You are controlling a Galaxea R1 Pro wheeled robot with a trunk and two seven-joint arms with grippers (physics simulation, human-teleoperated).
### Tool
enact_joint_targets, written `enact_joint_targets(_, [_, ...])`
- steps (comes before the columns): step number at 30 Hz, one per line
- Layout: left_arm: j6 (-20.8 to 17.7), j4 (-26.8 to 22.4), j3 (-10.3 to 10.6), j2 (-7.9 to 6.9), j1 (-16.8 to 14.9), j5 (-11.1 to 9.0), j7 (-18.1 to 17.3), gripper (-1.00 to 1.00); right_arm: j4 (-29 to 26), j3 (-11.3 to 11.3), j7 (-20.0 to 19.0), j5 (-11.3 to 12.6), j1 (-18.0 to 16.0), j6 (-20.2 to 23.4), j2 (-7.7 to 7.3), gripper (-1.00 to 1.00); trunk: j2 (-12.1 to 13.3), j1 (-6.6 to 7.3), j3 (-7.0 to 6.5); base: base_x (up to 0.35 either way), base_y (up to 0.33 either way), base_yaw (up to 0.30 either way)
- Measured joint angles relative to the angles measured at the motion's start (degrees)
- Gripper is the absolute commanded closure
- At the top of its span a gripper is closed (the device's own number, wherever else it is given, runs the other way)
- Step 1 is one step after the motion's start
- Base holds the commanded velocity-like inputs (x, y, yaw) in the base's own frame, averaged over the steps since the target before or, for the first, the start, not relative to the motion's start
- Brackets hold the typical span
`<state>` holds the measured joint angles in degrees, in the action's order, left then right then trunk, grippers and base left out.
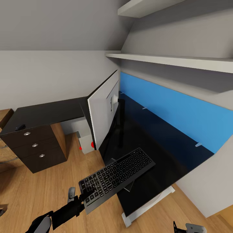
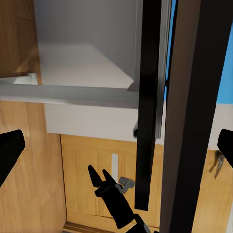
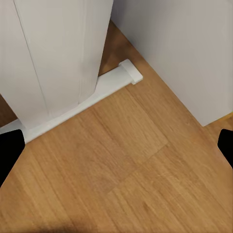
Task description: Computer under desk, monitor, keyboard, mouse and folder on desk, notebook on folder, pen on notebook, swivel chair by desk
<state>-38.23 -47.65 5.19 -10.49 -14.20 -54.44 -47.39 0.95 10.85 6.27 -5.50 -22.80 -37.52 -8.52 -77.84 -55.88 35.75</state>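
Observation:
The black desk (image 1: 155, 152) carries the monitor (image 1: 102, 113), which stands edge-on with its white back toward me. The keyboard (image 1: 119, 176) hangs tilted over the desk's front edge, its near corner at my left gripper (image 1: 81, 195). In the left wrist view the keyboard (image 2: 148, 121) runs edge-on between the fingertips (image 2: 9, 153), which stand wide apart. The computer (image 1: 86, 142), pale grey with a red dot, sits under the desk. My right gripper (image 1: 189, 228) is low by the desk's white leg (image 3: 58, 58), open over bare floor (image 3: 136, 165). A small black lump (image 1: 20, 127), possibly the mouse, lies at the desk's far left corner.
A blue back panel (image 1: 174, 106) lines the desk's rear. Two white shelves (image 1: 174, 61) jut out above it. The black drawer unit (image 1: 32, 149) stands at the left. A pale wall or cabinet side (image 1: 207, 187) closes the right. Wooden floor (image 1: 48, 187) lies in front.

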Motion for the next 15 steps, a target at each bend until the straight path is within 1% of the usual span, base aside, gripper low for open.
enact_joint_targets(3, [0.0,0.0,0.0,0.0,0.0,-0.1,0.0,1.0,0.0,0.0,0.0,0.0,0.0,0.0,0.0,-1.0,0.0,0.0,0.0,0.0,0.0,0.0])
enact_joint_targets(6, [-0.7,-0.1,0.0,0.01,0.0,-1.0,0.0,1.0,0.0,0.0,0.0,0.0,0.0,0.0,0.05,-1.0,0.0,0.0,0.0,0.0,0.0,0.0])
enact_joint_targets(15, [-0.8,-0.1,0.0,0.01,0.0,-1.4,-0.1,1.0,0.0,0.0,0.0,0.0,0.0,0.0,0.09,-1.0,0.0,0.0,-0.01,0.0,0.0,0.0])
